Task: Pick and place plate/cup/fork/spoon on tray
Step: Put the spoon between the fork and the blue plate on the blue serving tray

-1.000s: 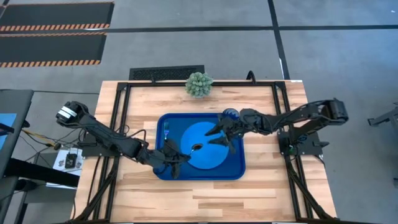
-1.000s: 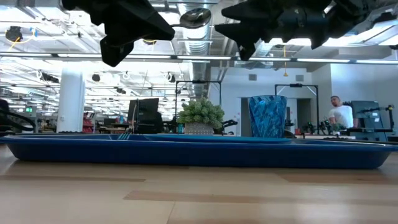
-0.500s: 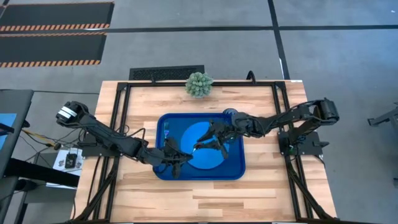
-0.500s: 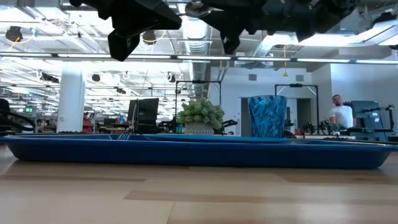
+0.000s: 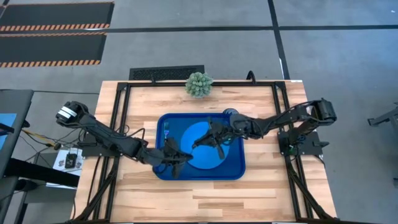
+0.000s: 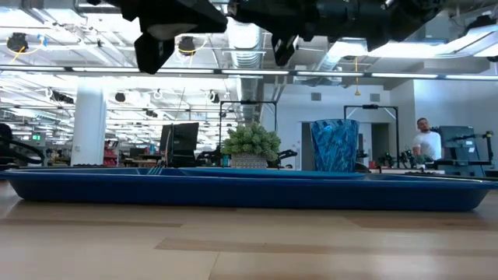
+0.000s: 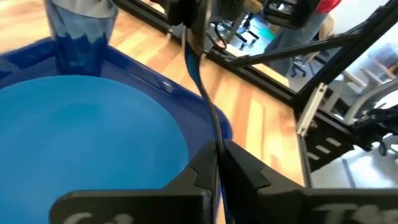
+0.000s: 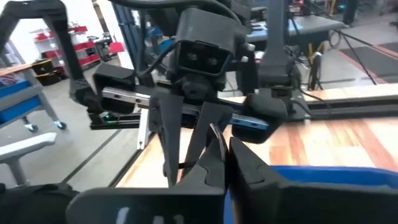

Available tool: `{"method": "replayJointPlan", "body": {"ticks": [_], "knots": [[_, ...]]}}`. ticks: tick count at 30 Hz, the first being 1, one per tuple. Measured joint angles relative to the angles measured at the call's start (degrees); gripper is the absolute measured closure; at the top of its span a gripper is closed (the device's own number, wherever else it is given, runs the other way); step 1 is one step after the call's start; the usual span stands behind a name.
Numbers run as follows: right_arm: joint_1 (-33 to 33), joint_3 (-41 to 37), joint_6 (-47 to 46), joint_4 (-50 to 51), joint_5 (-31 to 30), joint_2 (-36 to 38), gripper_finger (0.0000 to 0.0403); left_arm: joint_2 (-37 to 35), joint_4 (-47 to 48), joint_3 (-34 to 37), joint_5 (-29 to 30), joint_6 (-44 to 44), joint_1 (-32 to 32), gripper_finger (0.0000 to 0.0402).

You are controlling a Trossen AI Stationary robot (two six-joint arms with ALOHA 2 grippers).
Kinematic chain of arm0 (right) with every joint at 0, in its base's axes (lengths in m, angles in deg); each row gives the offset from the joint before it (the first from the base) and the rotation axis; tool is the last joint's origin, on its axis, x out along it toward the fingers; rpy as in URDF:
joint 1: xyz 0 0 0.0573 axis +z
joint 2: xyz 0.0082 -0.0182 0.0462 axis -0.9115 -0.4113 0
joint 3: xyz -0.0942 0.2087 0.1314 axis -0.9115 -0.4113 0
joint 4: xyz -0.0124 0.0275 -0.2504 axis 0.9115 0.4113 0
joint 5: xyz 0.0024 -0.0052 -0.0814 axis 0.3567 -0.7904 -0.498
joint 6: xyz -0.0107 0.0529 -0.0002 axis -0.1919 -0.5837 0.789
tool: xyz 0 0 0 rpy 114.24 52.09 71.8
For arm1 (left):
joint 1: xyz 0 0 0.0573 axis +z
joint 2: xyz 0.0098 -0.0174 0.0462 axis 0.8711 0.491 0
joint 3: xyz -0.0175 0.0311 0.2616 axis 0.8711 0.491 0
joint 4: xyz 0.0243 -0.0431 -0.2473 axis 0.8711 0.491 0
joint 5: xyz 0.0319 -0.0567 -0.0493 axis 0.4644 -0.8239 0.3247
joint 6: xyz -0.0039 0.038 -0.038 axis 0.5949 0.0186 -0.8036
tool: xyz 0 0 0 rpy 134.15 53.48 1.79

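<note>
The left arm reaches in over the wooden table (image 5: pixel 261 186) from its left edge. The left tool (image 5: pixel 180 159) hangs above the front-left part of the tray (image 5: pixel 236 169). In the left wrist view its two dark fingers (image 7: pixel 202 171) are pressed together on a thin dark rod. This looks like the handle of the spoon (image 7: pixel 208 106), which runs on up toward the other arm.

The tray lies in the middle of the table. The fork (image 5: pixel 166 129) lies along the tray's left side, inside the rim and just beside the plate (image 5: pixel 214 155). The plate lies flat in the tray and fills most of its floor.

Above the plate's middle hovers the right tool (image 5: pixel 200 143), tip to tip with the left one. The right wrist view shows its fingers drawn in close around a slim sliver of metal, so it appears to pinch the spoon's other end. Both tools hold the spoon clear of the plate.

The cup (image 5: pixel 229 114) stands upright in the tray's far right corner, beside the plate. A small green plant (image 5: pixel 199 84) sits on the table's far edge. In the low view a person (image 6: pixel 426 144) stands far off at the right.
</note>
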Motion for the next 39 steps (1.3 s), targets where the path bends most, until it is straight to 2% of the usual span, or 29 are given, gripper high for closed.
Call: {"method": "replayJointPlan", "body": {"ticks": [6,9,12,16,20,22,27,30,35,39], "knots": [[-0.7,0.0,-2.7,2.7,-1.7,0.0,0.0394,0.0,3.5,0.0,2.4,3.7,0.0,0.0338],[-1.1,0.0,-5.1,5.3,-4.2,0.1,0.0398,0.1,10.0,-1.7,6.2,6.6,0.0,0.0303],[-1.8,0.0,-9.2,10.9,-9.1,0.2,0.0398,0.1,18.9,-5.0,11.2,7.4,0.0,0.0272],[-0.9,0.0,-15.3,15.3,-19.8,0.0,0.0399,0.8,25.9,-8.1,15.5,7.1,-0.1,0.0243],[0.1,0.0,-20.4,15.4,-24.6,-1.8,0.0399,3.7,28.8,-9.7,17.2,7.0,-0.1,0.0233],[0.4,0.1,-22.3,12.4,-25.9,-3.5,0.0399,5.5,30.7,-10.7,19.0,6.7,-0.4,0.0233],[1.6,0.0,-24.6,5.1,-26.4,-9.1,0.0399,11.5,40.5,-15.6,23.2,6.1,-1.7,0.0232],[2.0,0.1,-24.9,1.8,-26.3,-10.3,0.0399,15.3,48.9,-19.8,24.6,1.4,-2.5,0.0232],[2.3,0.0,-25.2,1.8,-29.1,-10.2,0.0399,19.3,65.0,-26.0,27.4,-9.7,-3.7,0.0232],[3.4,0.0,-23.7,1.5,-30.8,-8.4,0.0399,20.3,65.3,-26.7,26.5,-12.9,-4.3,0.0232]]}}
